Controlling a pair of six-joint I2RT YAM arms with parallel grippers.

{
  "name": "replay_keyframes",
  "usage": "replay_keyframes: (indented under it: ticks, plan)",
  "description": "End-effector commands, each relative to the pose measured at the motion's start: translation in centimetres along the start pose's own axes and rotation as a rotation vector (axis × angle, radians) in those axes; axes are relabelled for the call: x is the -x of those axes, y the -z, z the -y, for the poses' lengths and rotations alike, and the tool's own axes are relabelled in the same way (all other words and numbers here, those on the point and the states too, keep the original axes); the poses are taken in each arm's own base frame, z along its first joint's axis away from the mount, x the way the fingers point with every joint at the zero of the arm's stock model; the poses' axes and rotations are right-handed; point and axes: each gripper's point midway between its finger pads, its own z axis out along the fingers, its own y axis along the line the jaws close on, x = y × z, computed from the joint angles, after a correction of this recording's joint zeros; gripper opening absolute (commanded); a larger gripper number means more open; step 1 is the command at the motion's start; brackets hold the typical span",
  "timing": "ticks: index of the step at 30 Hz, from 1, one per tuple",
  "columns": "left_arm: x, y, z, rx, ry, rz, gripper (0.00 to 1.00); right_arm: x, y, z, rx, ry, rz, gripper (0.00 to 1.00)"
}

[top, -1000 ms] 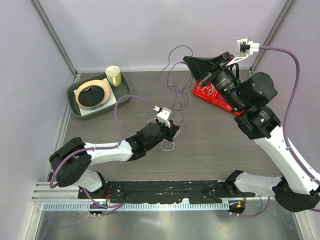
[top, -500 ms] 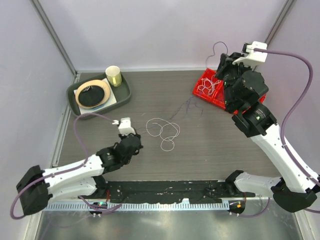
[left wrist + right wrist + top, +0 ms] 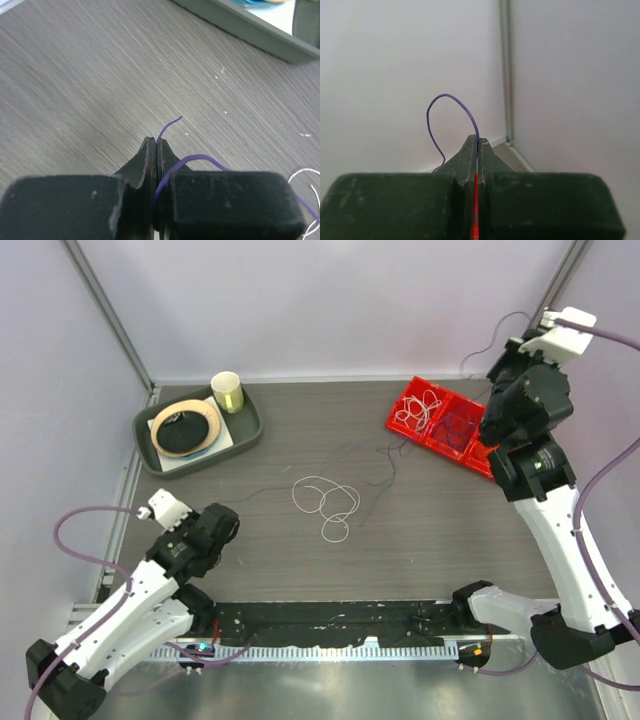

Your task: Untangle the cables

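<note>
Several thread-thin cables, all light and limp. No stiffness to lean on, so expect sagging, trailing and catching on neighbouring loops rather than any push-back. Best pinched near a free end, right at the fingertips, and drawn slowly to spare the thin wire.

At the far left, left gripper (image 3: pixel 156 142) low over the bench (image 3: pixel 450 520), near the tray (image 3: pixel 141 430) and its cup (image 3: pixel 227 392). Clamped tight on the purple cable (image 3: pixel 192 159), a short tail poking past the tips. Plain only from the left wrist; far too fine to read from overhead.

In the middle, white cable (image 3: pixel 325 500) lying in loose open loops on the bench, touched by neither gripper. Faint purple line just behind it, running toward the red bin (image 3: pixel 405 428).

Inside the bin, more white loops in the left compartment, something thin and purple in the middle.

At the far right, right gripper (image 3: pixel 477 141) high beyond the bin, pressed together on purple cable arching up out of the tips. Red sliver in the seam below, seen only from the right wrist: cannot tell whether cable or bin. Only from overhead: the whole span between the two pinches.
</note>
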Motion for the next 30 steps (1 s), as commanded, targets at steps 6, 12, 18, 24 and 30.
replay_keyframes:
  ticks: [6,12,18,24,30]
  plan:
    - [2.3,0.0,-3.7,0.152,0.038,0.084,0.0,1.4,-6.6,10.7,-0.325,0.136,0.048,0.01]
    - [3.6,0.6,-5.3,0.189,0.11,0.135,0.0,3.2,-8.2,10.6,-0.24,0.131,0.085,0.01]
    - [4.4,1.1,-7.3,0.219,0.232,0.19,0.0,4.2,-10.2,18.2,-0.485,0.223,0.063,0.01]
    - [4.8,1.2,-7.2,0.213,0.245,0.201,0.0,4.3,-10.5,14.9,-0.253,0.101,0.071,0.01]
    - [3.7,0.6,-4.1,0.093,0.204,0.131,0.0,5.0,-8.0,5.3,0.27,-0.081,0.06,0.01]
